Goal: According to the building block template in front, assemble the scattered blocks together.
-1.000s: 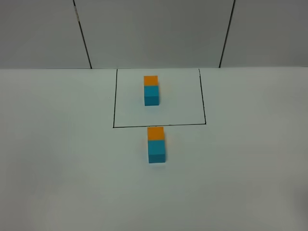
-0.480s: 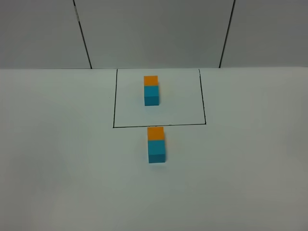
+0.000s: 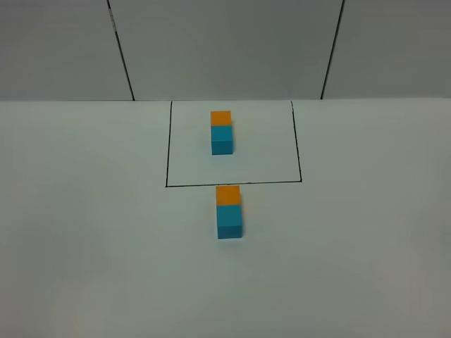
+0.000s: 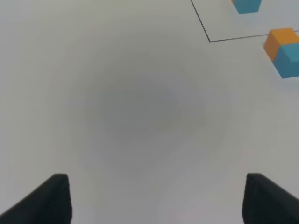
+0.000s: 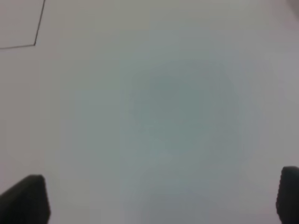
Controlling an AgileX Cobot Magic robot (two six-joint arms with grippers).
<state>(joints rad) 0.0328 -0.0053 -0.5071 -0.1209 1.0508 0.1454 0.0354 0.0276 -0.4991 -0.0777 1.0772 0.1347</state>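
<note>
The template, an orange cube (image 3: 220, 117) joined to a cyan-blue cube (image 3: 222, 138), stands inside the black-outlined rectangle (image 3: 167, 160) at the back of the table. Just in front of the rectangle's near line the loose orange block (image 3: 227, 195) touches the loose cyan-blue block (image 3: 230, 220), orange behind, blue in front. They also show in the left wrist view, orange (image 4: 279, 41) and blue (image 4: 289, 59). Neither arm shows in the high view. My left gripper (image 4: 156, 200) and my right gripper (image 5: 161, 200) are open and empty over bare table.
The white table (image 3: 84, 232) stretches to both sides of the blocks. A grey panelled wall (image 3: 225, 49) rises behind the table. A corner of the black outline (image 5: 35, 44) shows in the right wrist view.
</note>
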